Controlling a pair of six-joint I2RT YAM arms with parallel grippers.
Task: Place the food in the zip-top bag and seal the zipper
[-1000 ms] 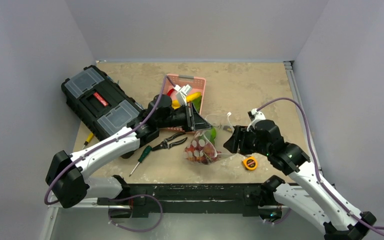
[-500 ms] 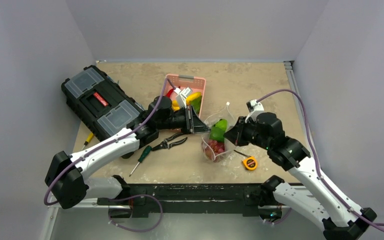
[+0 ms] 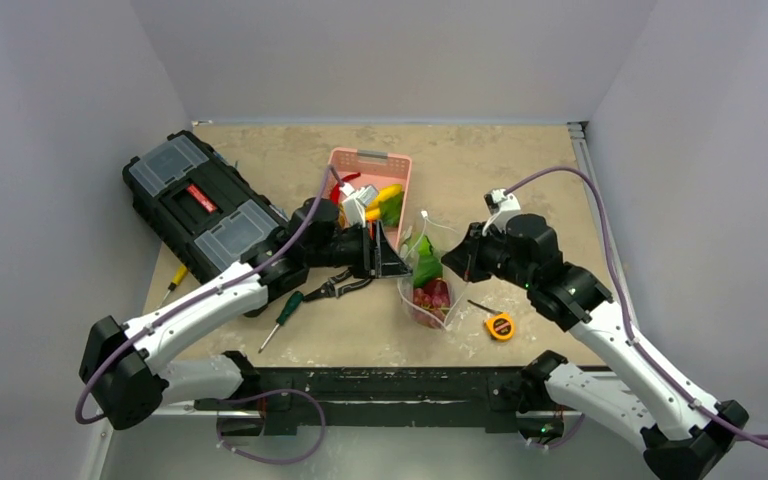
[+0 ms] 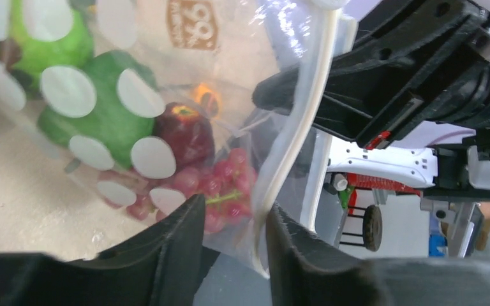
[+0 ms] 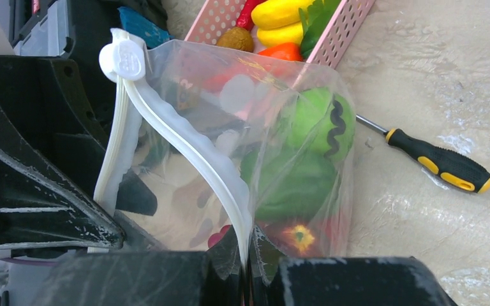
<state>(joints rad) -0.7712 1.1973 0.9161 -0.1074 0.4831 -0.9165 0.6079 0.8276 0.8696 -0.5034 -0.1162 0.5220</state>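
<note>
The zip-top bag hangs upright between my two grippers, clear with white dots. Inside it are green food, a red apple and red grapes. My right gripper is shut on the whitish zipper at the bag's right end, and a white slider tab sits at the far end. My left gripper has its jaws parted, with the zipper strip lying loose in the gap close to the right finger. From above, the left gripper is at the bag's left edge and the right gripper at its right.
The pink basket with more food stands just behind the bag. A black toolbox lies at the left. Pliers, a green screwdriver, an orange tape measure and a yellow-black screwdriver lie on the table around the bag.
My right gripper shut on the bag's rim and raised it, so the bag stands upright and further right. My left gripper's jaws have parted from the rim.
</note>
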